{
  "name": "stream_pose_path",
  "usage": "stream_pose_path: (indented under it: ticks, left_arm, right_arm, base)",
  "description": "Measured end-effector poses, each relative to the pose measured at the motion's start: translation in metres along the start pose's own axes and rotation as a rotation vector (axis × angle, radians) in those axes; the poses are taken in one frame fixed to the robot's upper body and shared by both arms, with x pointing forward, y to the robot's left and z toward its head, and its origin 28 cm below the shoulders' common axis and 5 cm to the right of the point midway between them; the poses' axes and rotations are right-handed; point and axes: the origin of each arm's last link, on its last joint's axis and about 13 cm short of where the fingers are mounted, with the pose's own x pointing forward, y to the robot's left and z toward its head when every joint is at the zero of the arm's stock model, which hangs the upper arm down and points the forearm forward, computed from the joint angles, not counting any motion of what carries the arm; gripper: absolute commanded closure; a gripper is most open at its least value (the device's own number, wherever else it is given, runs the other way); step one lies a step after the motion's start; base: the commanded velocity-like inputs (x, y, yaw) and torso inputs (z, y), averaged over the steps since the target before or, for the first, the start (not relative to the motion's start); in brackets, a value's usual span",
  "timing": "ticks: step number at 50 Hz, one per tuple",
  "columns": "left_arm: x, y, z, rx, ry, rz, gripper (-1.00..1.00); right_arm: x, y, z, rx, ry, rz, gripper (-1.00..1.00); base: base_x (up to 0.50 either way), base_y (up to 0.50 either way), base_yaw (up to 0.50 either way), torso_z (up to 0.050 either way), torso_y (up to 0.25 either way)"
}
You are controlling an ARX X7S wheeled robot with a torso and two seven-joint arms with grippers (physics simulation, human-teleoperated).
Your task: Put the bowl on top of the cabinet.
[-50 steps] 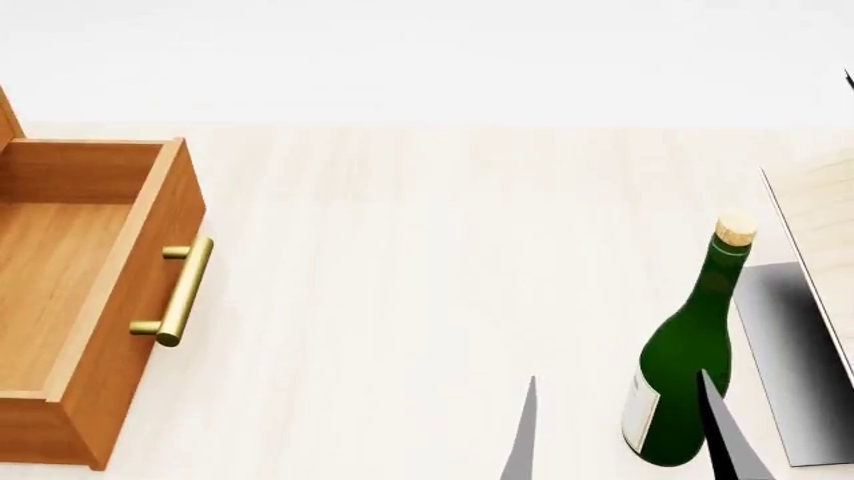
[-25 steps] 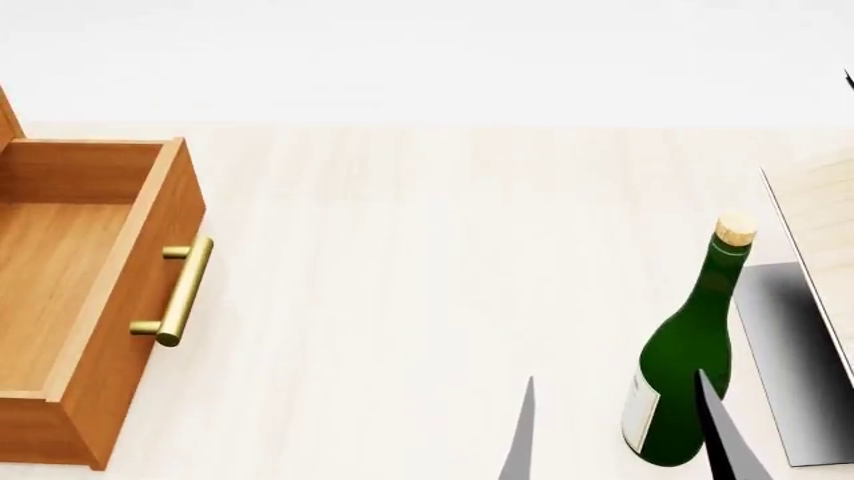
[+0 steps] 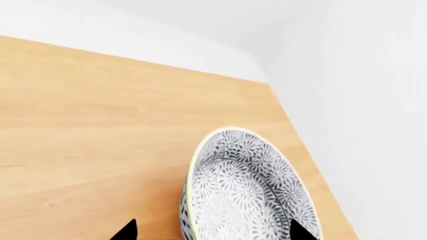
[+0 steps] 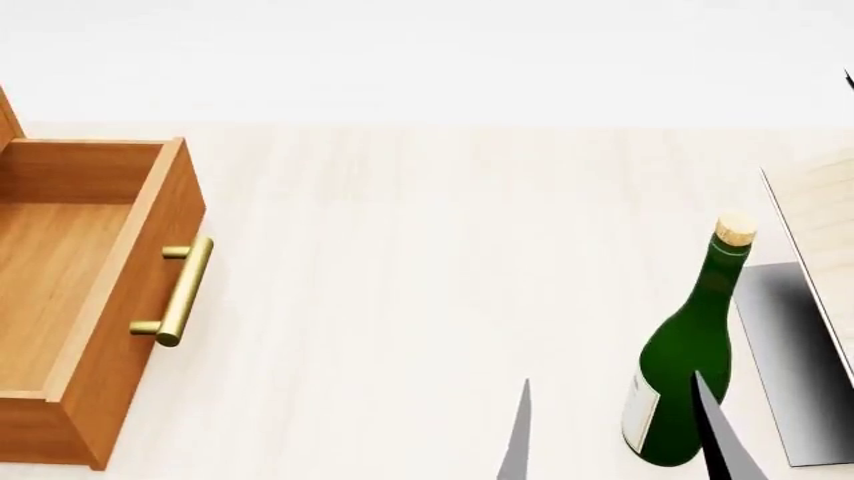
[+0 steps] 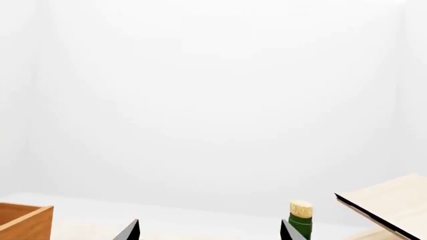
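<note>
Left pincer (image 3: 210, 234) grips the white grey-speckled round bowl (image 3: 248, 192), tilted over the orange-brown wooden cabinet (image 3: 93, 145) top; level it, lower gently, then release inboard of the edge

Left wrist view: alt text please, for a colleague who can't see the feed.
A white, grey-speckled bowl sits tilted between the left gripper's dark fingertips over the cabinet's orange-brown wooden top, near its edge. Whether the bowl touches the wood cannot be told.

A green bottle (image 4: 683, 390) with a cork and a pale label stands upright on a pale wooden table (image 4: 427, 260). Just beside it, at the table's right edge, is a plywood rack (image 4: 814, 210) with a dark grey base.
</note>
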Motion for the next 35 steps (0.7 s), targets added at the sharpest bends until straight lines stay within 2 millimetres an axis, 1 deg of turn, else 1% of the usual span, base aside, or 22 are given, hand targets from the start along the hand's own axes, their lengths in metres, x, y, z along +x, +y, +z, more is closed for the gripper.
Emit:
stream_pose_path:
  ticks: [9,17,21,26,30,35]
  left_arm:
    - [-0.016,-0.005,0.005,-0.009,-0.023,-0.035,-1.0]
    - [-0.036,0.003,0.004,-0.058,-0.04,-0.087,-1.0]
    - [-0.046,0.012,-0.001,-0.073,-0.044,-0.127,-1.0]
    - [-0.06,0.026,-0.011,-0.084,-0.047,-0.193,-1.0]
    - [-0.071,0.04,-0.023,-0.073,-0.082,-0.257,-1.0]
    - [-0.085,0.06,-0.04,-0.036,-0.168,-0.343,-1.0]
  right_arm:
    - [0.0,0.0,0.0,-0.001,-0.001,0.001,-1.0]
    - [-0.001,0.0,0.001,0.0,-0.003,0.0,-1.0]
    - [-0.001,-0.001,0.001,0.001,-0.004,-0.001,-1.0]
    - [0.0,-0.001,0.002,0.003,-0.005,-0.003,-1.0]
    - [0.0,-0.002,0.002,0.005,-0.008,-0.008,-1.0]
    - [0.0,-0.003,0.003,0.007,-0.016,-0.018,-1.0]
  base:
    - [0.0,0.0,0.0,0.0,0.0]
    - [0.0,0.0,0.0,0.0,0.0]
    - [0.0,0.0,0.0,0.0,0.0]
    - [0.0,0.0,0.0,0.0,0.0]
    - [0.0,0.0,0.0,0.0,0.0]
    - [0.0,0.0,0.0,0.0,0.0]
